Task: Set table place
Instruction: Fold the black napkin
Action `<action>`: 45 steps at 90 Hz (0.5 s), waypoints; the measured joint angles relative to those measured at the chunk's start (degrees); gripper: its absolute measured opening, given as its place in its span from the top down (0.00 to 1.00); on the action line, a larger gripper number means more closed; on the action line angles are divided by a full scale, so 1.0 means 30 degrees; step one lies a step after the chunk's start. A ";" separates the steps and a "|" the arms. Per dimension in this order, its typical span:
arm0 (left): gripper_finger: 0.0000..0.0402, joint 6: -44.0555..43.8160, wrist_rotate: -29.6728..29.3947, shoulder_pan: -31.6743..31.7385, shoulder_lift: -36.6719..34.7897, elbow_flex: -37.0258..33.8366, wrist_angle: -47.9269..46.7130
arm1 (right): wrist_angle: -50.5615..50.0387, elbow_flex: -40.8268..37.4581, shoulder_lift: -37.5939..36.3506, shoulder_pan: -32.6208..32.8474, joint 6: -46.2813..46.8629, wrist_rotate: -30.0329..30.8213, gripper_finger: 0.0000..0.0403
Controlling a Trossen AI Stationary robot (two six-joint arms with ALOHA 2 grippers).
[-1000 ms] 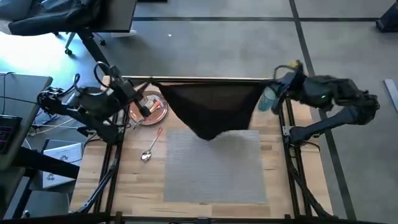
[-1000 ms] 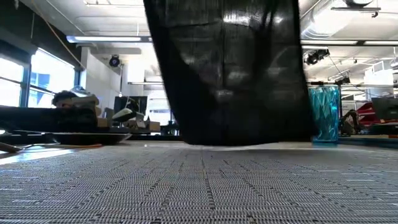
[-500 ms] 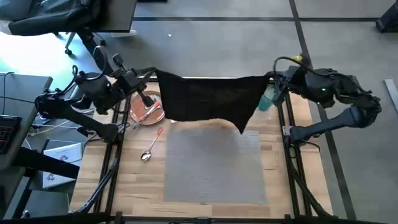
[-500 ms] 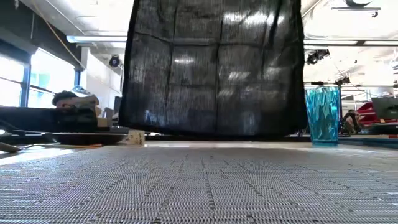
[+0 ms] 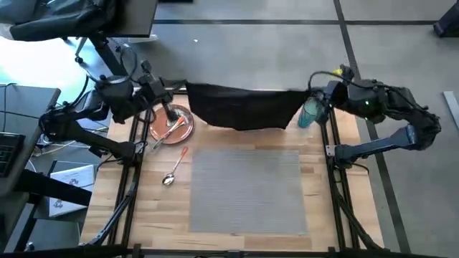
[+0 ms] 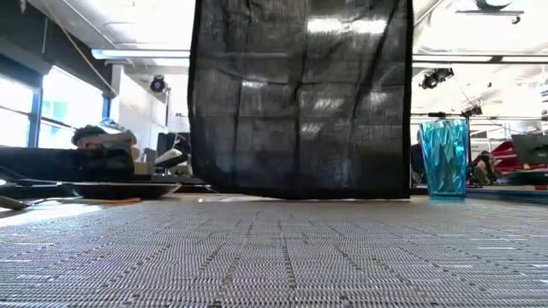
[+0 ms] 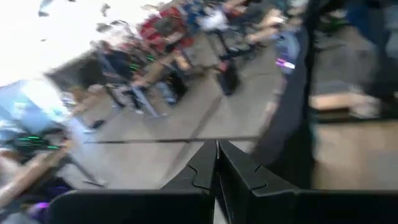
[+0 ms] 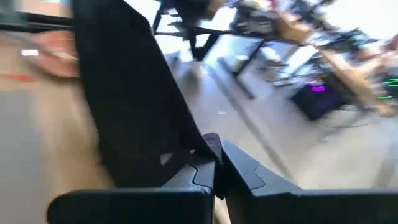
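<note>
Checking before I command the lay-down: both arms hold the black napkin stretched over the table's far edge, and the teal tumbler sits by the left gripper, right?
Not quite. In the high view the teal tumbler stands by the right gripper, not the left gripper. Both do hold the black napkin stretched there.

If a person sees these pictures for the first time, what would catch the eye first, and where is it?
First the black napkin, stretched like a curtain over the table's far edge, held at its corners by the left pincer and the right pincer, both shut on it. Below it the grey placemat lies bare in the middle, with the orange-brown plate to the left and the teal tumbler to the right.
</note>
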 joint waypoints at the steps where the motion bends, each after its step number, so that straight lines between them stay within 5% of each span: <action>1: 1.00 -0.0250 0.0013 -0.0193 0.0004 0.0000 -0.0250 | -0.0228 0.0000 -0.0010 0.0194 0.0281 -0.0068 1.00; 19: 1.00 -0.5101 -0.0437 -0.3834 0.0154 -0.1071 -0.3572 | -0.2843 -0.1298 -0.0041 0.3973 0.5646 -0.0868 1.00; 45: 1.00 -1.2492 -0.0891 -0.8974 0.0385 -0.5070 -0.3890 | 0.0417 -0.7801 0.0007 0.9534 1.1731 -0.3134 1.00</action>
